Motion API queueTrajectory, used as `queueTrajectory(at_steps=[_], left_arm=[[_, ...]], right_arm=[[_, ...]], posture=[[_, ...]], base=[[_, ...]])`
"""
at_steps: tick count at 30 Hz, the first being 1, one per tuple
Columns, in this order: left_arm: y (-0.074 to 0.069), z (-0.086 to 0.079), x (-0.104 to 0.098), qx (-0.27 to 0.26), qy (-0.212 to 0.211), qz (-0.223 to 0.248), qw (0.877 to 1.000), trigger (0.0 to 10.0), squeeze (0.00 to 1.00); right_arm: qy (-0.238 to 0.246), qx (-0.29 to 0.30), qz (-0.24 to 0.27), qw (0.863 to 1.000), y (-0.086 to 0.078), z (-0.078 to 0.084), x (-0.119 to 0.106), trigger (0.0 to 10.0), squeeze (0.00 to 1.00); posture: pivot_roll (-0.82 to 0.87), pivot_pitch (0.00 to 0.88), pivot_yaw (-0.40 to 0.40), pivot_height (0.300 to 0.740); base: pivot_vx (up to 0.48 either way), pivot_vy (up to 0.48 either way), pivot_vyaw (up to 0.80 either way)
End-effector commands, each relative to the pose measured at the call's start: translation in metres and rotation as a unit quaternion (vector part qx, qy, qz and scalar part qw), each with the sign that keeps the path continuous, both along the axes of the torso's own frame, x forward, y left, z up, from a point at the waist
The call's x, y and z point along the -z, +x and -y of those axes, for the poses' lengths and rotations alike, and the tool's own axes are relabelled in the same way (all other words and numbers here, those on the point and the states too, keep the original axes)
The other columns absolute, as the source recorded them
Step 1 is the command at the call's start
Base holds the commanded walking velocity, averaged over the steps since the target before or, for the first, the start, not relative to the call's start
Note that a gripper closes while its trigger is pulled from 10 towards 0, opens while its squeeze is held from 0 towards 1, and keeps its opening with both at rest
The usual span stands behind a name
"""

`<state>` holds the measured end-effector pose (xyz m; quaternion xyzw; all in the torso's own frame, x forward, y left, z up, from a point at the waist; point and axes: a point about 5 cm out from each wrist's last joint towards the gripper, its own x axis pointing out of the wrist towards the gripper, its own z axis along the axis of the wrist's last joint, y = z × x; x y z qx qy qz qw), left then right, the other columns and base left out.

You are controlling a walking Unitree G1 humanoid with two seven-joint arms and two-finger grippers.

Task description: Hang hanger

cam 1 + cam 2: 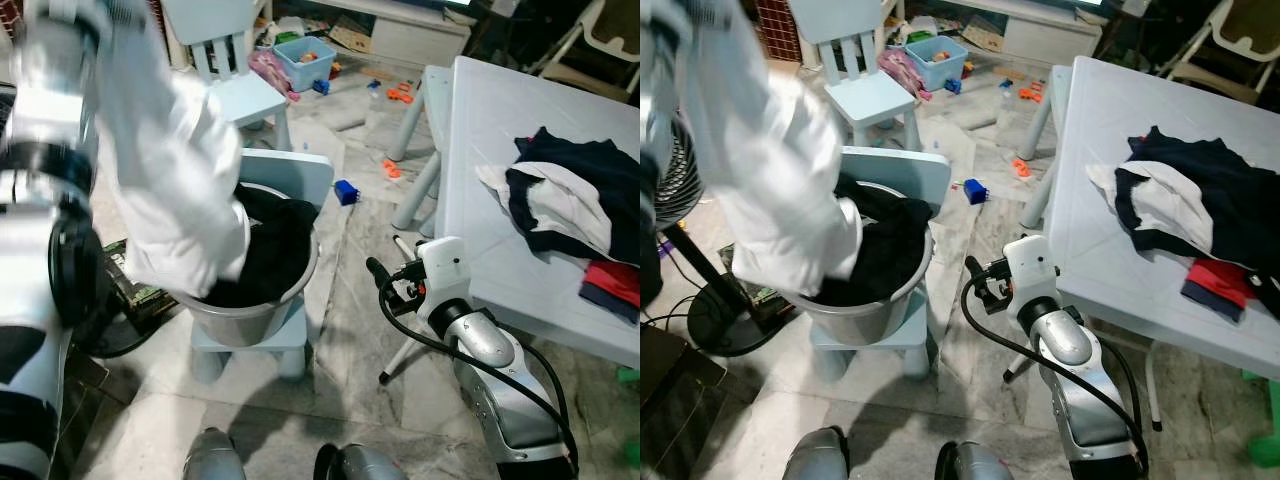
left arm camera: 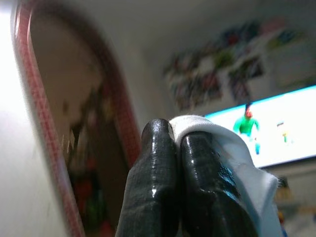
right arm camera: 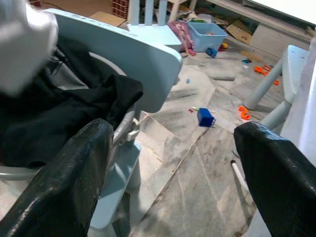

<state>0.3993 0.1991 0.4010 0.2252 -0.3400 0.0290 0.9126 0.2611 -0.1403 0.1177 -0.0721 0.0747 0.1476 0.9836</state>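
Observation:
My left arm (image 1: 50, 150) is raised at the left, blurred, and a white garment (image 1: 170, 170) hangs from it down into a grey basket (image 1: 250, 315). In the left wrist view my left gripper (image 2: 177, 131) is shut on a fold of the white cloth (image 2: 237, 158). Black clothes (image 1: 275, 245) lie in the basket, which stands on a light blue chair (image 1: 300, 170). My right arm (image 1: 480, 345) is low, to the right of the basket. My right gripper (image 3: 173, 133) is open with nothing between its fingers, facing the chair back (image 3: 143, 54).
A light blue table (image 1: 500, 150) on the right carries a heap of navy and white clothes (image 1: 570, 195) and a red item (image 1: 612, 280). A second small chair (image 1: 235, 60), a blue bin (image 1: 305, 60) and toys lie behind. A fan (image 1: 680, 190) stands left.

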Motion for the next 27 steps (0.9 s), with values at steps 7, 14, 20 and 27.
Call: queueTrajectory(at_steps=[7,14,20,27], left_arm=[[0.000,0.075,0.096,0.157,0.186,-0.045,0.969,0.0,0.00],[-0.017,0.065,0.226,0.157,0.157,-0.222,0.949,0.0,0.00],[-0.048,0.026,0.310,0.089,0.048,-0.380,0.920,0.0,0.00],[-0.079,-0.015,0.358,-0.004,-0.072,-0.491,0.868,0.0,0.00]], right_arm=[[-0.002,0.021,0.001,1.000,-0.005,0.009,0.003,10.0,0.00],[-0.008,0.021,-0.002,1.000,-0.006,0.012,0.004,10.0,0.00],[-0.013,0.015,-0.006,1.000,-0.005,0.013,0.006,10.0,0.00],[-0.013,0.010,-0.004,1.000,-0.001,0.010,0.006,10.0,0.00]], posture=[[-0.04,0.036,-0.066,0.740],[-0.04,0.044,-0.079,0.740],[-0.02,0.040,-0.093,0.740],[-0.01,0.028,-0.087,0.740]], base=[[0.000,0.000,0.00],[0.000,0.000,0.00],[0.000,0.000,0.00],[0.000,0.000,0.00]])
